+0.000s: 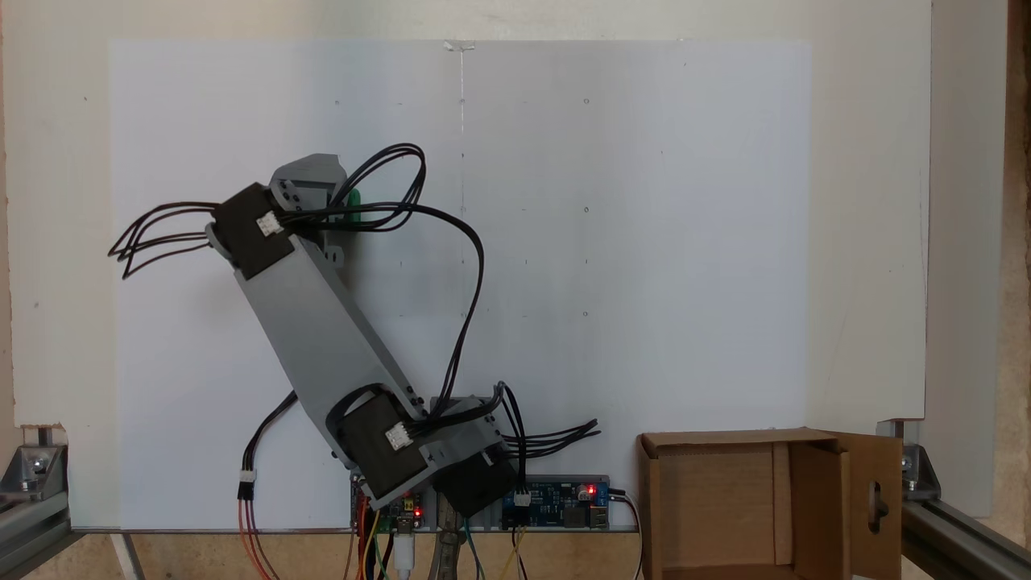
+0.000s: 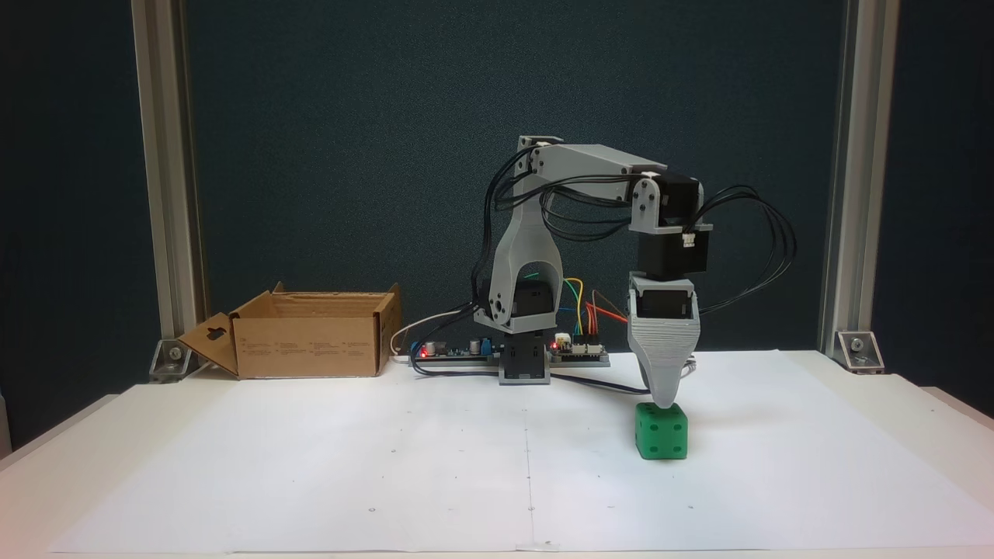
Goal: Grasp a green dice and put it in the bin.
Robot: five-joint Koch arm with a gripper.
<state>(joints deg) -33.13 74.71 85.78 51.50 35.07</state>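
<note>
The green dice [image 2: 662,432] rests on the white paper, right of centre in a fixed view from the front. My grey gripper [image 2: 665,402] points straight down, its tip at the dice's top face. Its jaws line up one behind the other, so their gap is hidden. From above, the arm's wrist [image 1: 306,185] covers that spot, and only a green sliver of the dice [image 1: 354,206] shows beside it. The bin [image 2: 311,341], a brown cardboard box with its flaps open, stands at the back left, far from the gripper. From above, the bin [image 1: 805,440] is at the bottom right.
White paper sheets [image 2: 435,473] cover the table. Circuit boards with red lights [image 2: 458,351] and loose cables lie around the arm's base [image 2: 525,365]. Aluminium posts [image 2: 858,178] stand at the table's back corners.
</note>
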